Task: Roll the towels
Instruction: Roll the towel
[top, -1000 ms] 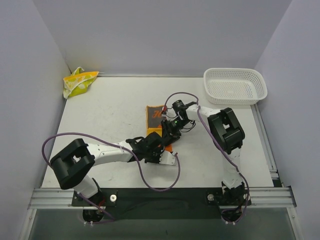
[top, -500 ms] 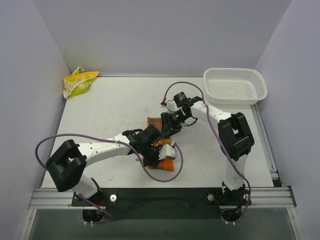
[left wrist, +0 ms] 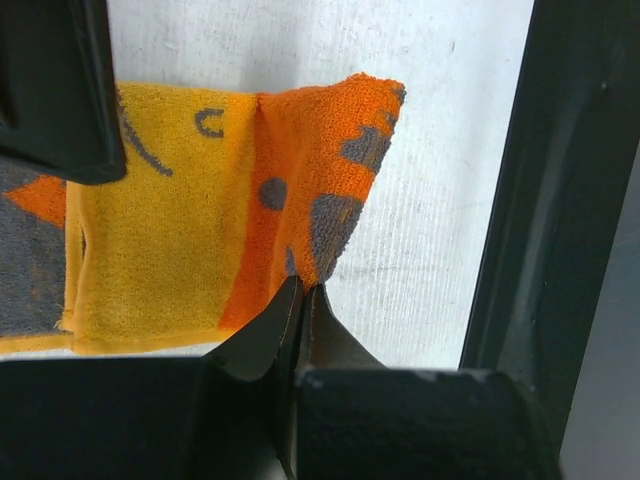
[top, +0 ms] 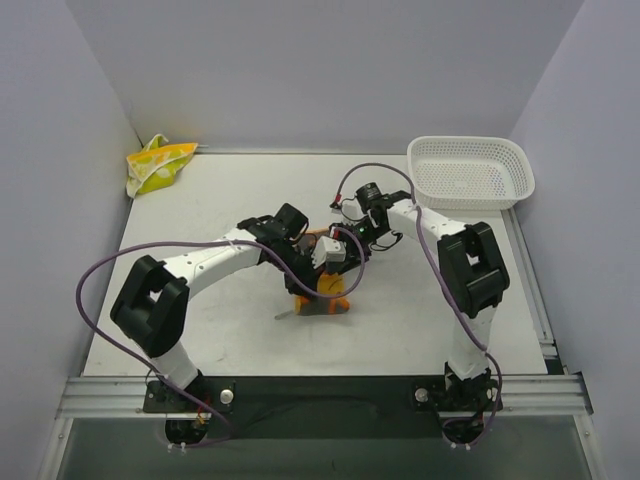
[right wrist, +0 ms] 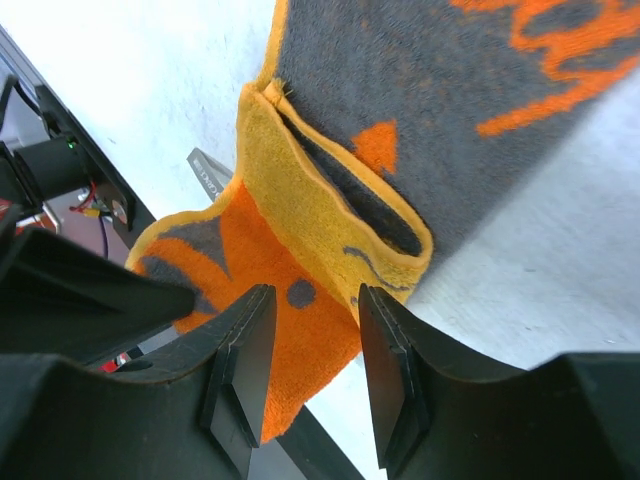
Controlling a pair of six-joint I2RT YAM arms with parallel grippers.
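Pinching a corner of the orange towel, our left gripper is clamped tight on the cloth. Just beside it, our right gripper hangs parted over the towel's folded edge; whether it touches, we cannot tell. Well left of the orange towel lies the bunched yellow towel; well right, the white basket stands on the tabletop.

We record a white, matte table enclosed on three sides by plain pale walls: far wall, left wall, right wall. An aluminium rail runs along the near edge. Lighting is even; shadows are soft.
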